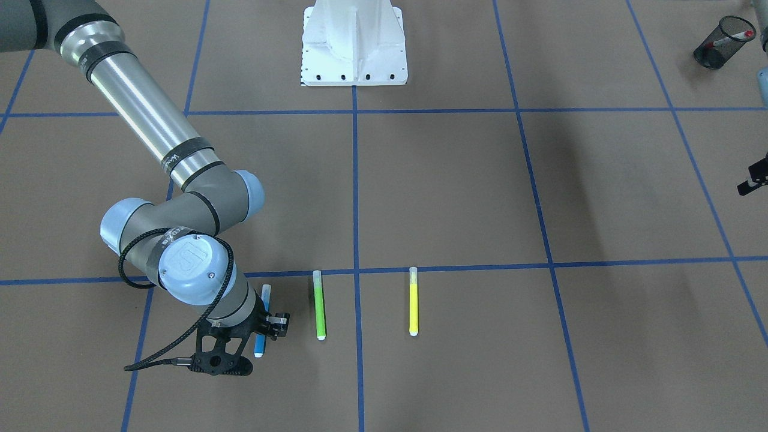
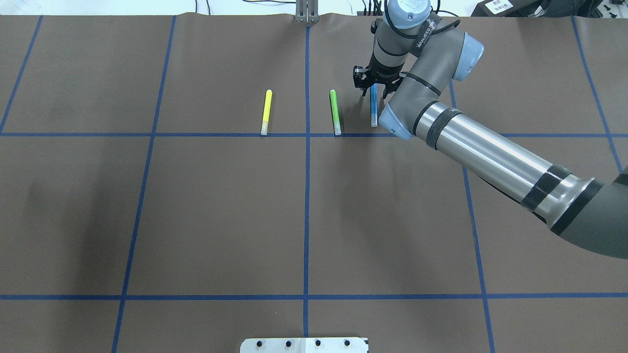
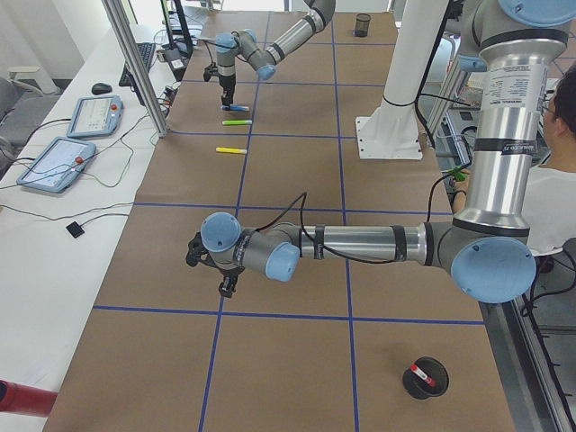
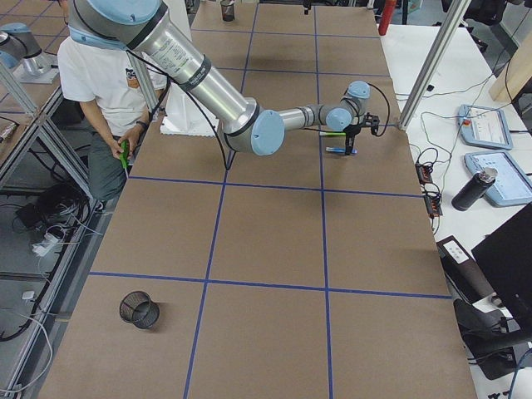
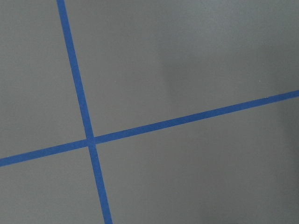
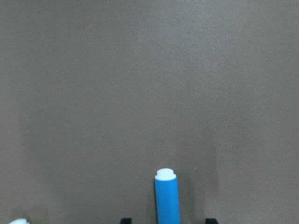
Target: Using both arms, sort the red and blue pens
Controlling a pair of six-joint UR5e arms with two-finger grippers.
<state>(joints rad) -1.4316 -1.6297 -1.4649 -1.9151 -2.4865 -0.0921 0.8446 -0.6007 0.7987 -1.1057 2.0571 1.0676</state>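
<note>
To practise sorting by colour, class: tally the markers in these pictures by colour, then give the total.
Blue: 1, the blue pen
Green: 1, the green marker
Yellow: 1, the yellow marker
Red: 1, the red pen, standing in the mesh cup
Total: 4

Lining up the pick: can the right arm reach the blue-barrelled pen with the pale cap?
Likely yes: the right gripper hangs open over the blue-barrelled pen, a finger each side; the slim green marker lies apart.
</note>
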